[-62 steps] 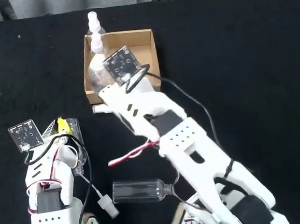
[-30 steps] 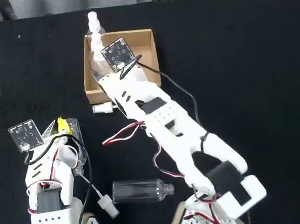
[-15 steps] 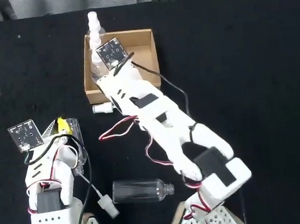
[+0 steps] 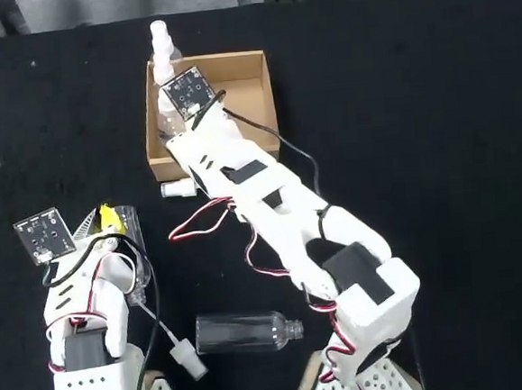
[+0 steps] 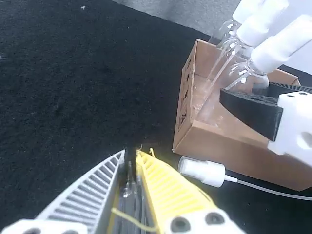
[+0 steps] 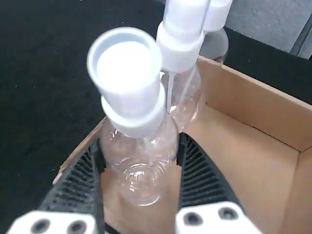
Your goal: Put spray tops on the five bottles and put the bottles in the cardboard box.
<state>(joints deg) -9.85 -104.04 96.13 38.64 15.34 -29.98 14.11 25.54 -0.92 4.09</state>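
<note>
The right end effector (image 6: pixel 140 152) is clenched on a capped bottle (image 6: pixel 135 127) by the cardboard box's (image 4: pixel 254 85) nine o'clock wall, just beside two others. I'd seat it, release gently and lift straight up. The left end effector (image 5: pixel 130 158) is shut and keeping still.

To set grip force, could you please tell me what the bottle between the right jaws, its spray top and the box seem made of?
The box looks like matte brown cardboard, raw at cut edges. The bottle is clear, glossy, likely plastic; the box shows through it. The spray top is opaque, smooth white, probably plastic.
</note>
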